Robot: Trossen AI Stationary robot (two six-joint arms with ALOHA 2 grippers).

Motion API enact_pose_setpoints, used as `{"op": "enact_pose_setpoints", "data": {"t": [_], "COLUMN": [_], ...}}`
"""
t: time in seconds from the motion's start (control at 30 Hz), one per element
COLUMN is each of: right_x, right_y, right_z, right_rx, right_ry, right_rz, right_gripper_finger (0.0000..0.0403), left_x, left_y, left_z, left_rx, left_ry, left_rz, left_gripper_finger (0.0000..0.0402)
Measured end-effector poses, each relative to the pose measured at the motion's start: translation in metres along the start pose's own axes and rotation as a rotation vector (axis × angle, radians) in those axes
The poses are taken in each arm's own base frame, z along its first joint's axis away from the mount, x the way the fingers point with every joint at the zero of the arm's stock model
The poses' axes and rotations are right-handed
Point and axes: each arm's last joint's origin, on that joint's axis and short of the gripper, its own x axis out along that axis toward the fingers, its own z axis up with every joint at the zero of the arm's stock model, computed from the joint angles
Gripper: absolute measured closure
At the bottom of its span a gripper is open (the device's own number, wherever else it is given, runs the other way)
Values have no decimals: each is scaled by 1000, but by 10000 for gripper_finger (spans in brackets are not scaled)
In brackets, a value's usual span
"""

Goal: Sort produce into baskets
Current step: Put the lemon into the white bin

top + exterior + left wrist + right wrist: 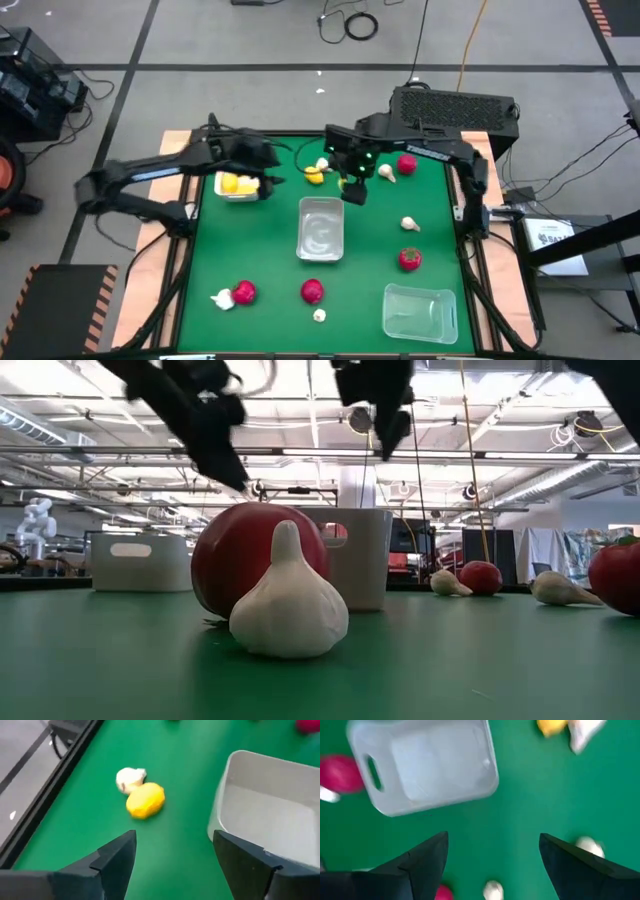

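- Sorting is mid-way, judging from the high view: the white basket (238, 186) at ten o'clock on the table (270, 260) holds yellow lemons (236, 183), while the middle clear basket (321, 229) and the clear basket (420, 311) at five o'clock look empty. The left gripper (268, 160) hangs beside the white basket; the right gripper (352, 190) hangs at twelve o'clock, near a loose lemon (314, 177) and a garlic (322, 164) touching it. Neither carries anything. Tomatoes (409, 258) and other garlics (409, 224) lie scattered from one round to seven o'clock.
- Low view: a garlic bulb (288, 607) stands in front of a tomato (258, 555), touching or nearly so; a basket (356, 557) stands behind, its contents hidden. Both arms hang above, fingertips clear of the table.
- Left wrist view: the left gripper (172, 857) is spread and empty, aimed towards the lemon (145, 800) and garlic (130, 778); an empty basket (270, 815) sits beside.
- Right wrist view: the right gripper (492, 855) is spread, empty, over bare green near the empty clear basket (425, 767).
- Next, I judge, one arm must drop over the loose lemon, avoiding the garlic against it.
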Motion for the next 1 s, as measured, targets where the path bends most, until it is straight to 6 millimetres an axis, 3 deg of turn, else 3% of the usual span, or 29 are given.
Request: {"op": "enact_pose_setpoints", "data": {"t": [0.17, 0.43, 0.73, 1.0], "right_x": [-4, 7, 12, 13], "right_y": [5, 3, -3, -4], "right_z": [-40, -104, -152, -165], "right_rx": [32, 134, 240, 250], "right_ry": [12, -121, -206, -230], "right_rz": [-50, -23, 6, 13], "right_gripper_finger": [101, 101, 101, 101], "left_x": [48, 105, 134, 157], "left_y": [7, 19, 36, 49], "left_z": [15, 35, 39, 33], "left_rx": [106, 239, 388, 372], "left_ry": [34, 111, 248, 301], "left_rz": [-74, -77, -71, -77], "left_gripper_finger": [130, 130, 130, 130]}}
